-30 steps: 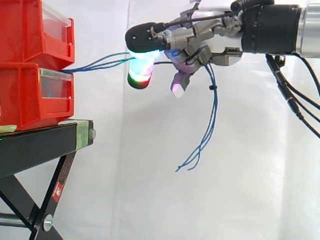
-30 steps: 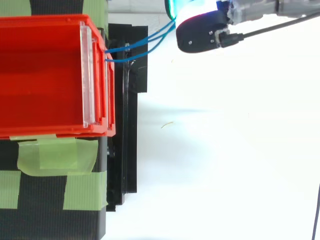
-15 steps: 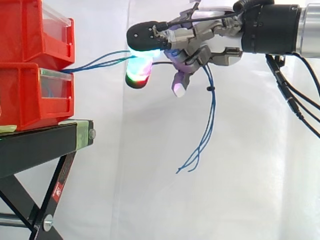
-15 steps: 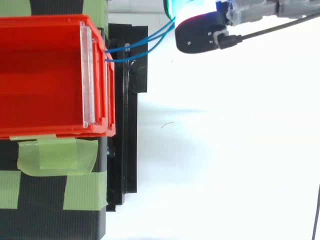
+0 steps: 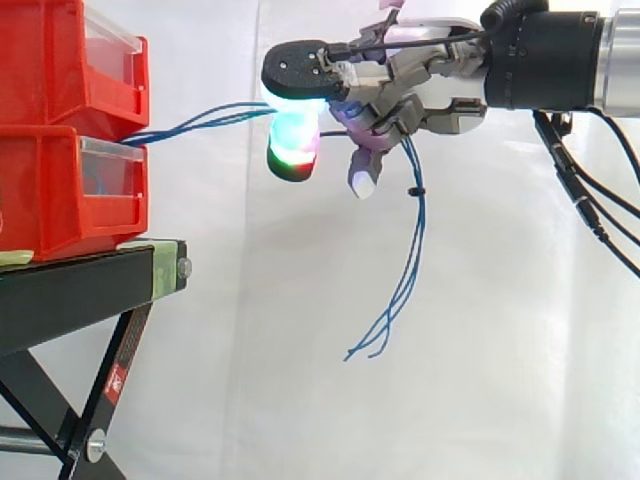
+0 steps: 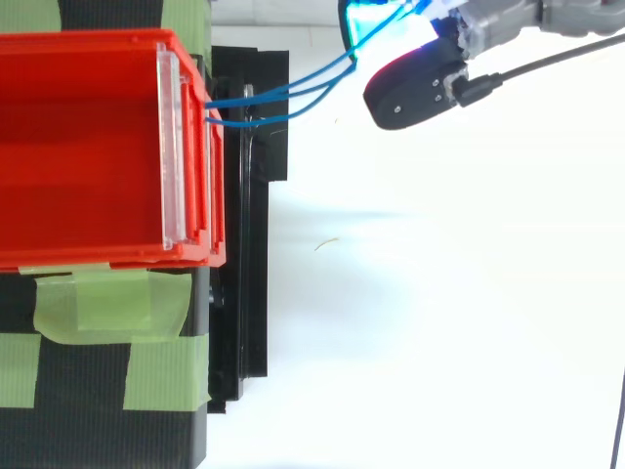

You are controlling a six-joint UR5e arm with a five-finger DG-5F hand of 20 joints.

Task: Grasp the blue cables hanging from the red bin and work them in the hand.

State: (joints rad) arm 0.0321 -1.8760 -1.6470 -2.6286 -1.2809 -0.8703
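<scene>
- Since a second ago, the hand (image 5: 400,95) has drawn a little away from the bins at about the same height; from above I see it (image 6: 415,88) swung further off the stand's edge.
- With that, the blue cables (image 5: 200,120) run in a straighter line from the lower red bin (image 5: 60,190) across the gap to the hand, and their loose tails below the hand have swung slightly towards the bins.
- I read the hand as closed on the cables: its fingers are curled round them, the strands go in beside the green-and-red glowing pad (image 5: 293,150) and drop out under the palm, hanging free well clear of the black stand (image 5: 80,285).
- In the top view the cables (image 6: 283,98) leave the bin's front lip as separate strands and converge at the hand.
- My judgement: the grasp is made, and I am in the working step, handling the strands within the hand.
- Next I would shift the fingers along the cables while keeping a hold, and pull gently, since more tension could drag the strands out of the bin or nudge it.
</scene>
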